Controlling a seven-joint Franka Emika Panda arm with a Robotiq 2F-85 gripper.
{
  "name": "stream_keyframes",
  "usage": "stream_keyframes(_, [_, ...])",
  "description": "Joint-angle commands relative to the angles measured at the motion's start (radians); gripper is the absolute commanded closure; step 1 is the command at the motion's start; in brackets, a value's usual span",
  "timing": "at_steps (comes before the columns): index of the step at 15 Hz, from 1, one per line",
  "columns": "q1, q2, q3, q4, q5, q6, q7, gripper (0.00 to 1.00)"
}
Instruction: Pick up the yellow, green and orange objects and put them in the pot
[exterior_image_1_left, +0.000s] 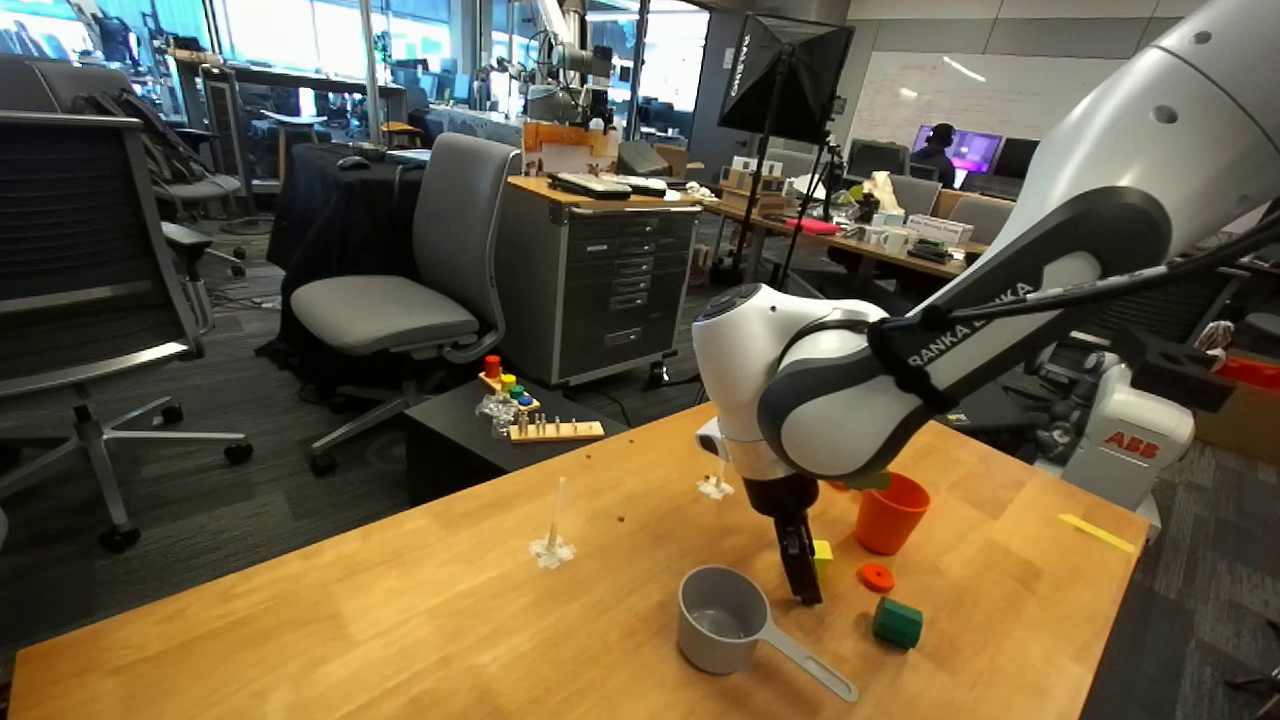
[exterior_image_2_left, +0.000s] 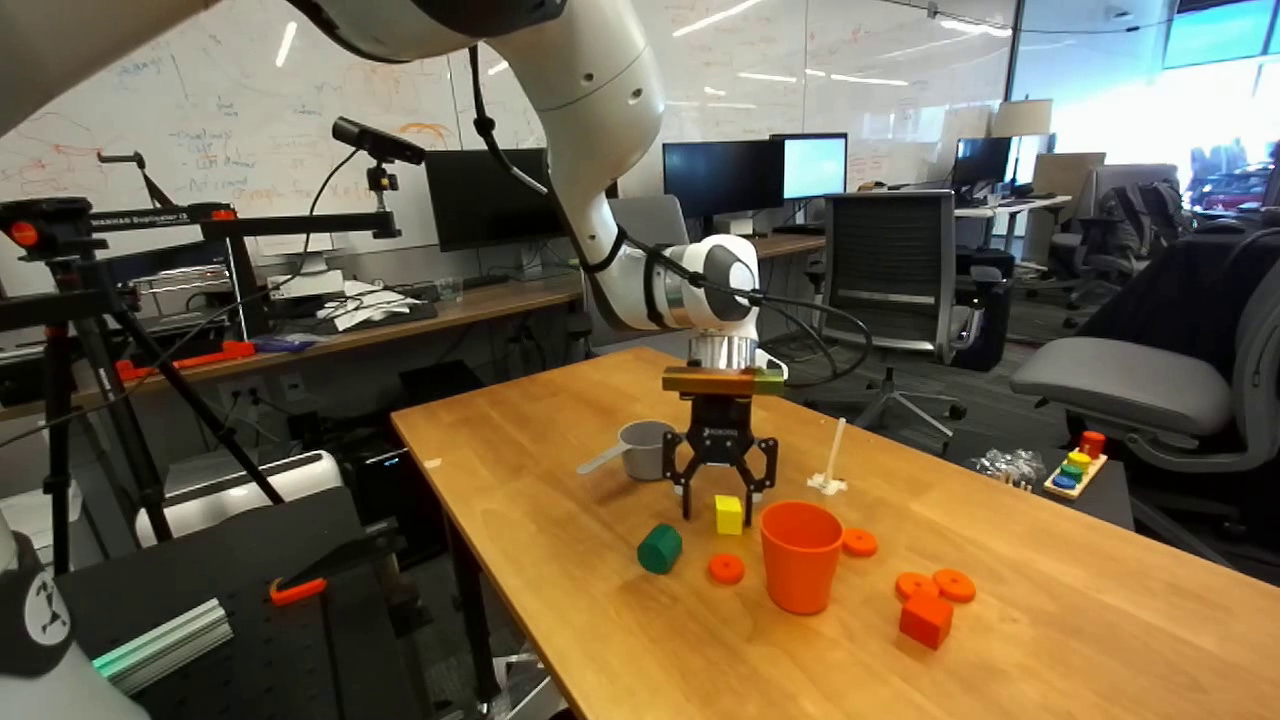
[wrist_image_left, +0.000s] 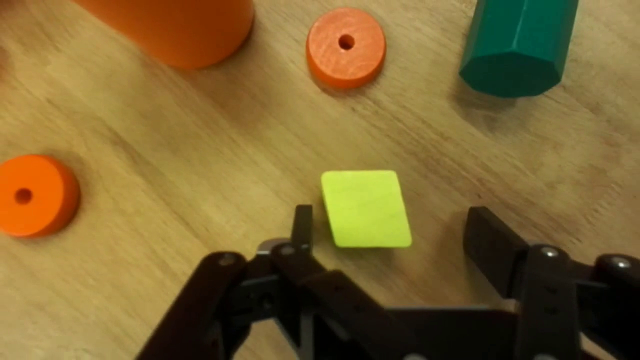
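The jaws of the black gripper (exterior_image_2_left: 718, 506) are spread wide; in the wrist view a yellow block (wrist_image_left: 367, 209) is framed between them, apart from both. Nearby on the wooden table (exterior_image_1_left: 400, 620), a holed orange-red disc (wrist_image_left: 345, 57), a faceted green block (wrist_image_left: 517, 47) and a round grey straight-handled pot (exterior_image_1_left: 710, 652) are seen.

An orange cup (exterior_image_2_left: 800, 565) stands upright on the table (exterior_image_2_left: 1080, 640), chairs (exterior_image_2_left: 885, 270) beyond.
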Motion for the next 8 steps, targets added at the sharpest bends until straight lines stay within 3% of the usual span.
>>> stream_keyframes(1, [-0.012,0.018,0.018,0.050,0.037,-0.066,-0.020,0.52])
stream_keyframes(6, [-0.020,-0.006,0.020,0.031,0.062,-0.101,-0.008,0.92])
stream_keyframes(8, [-0.026,-0.017,0.031,0.023,0.077,-0.102,-0.017,0.89])
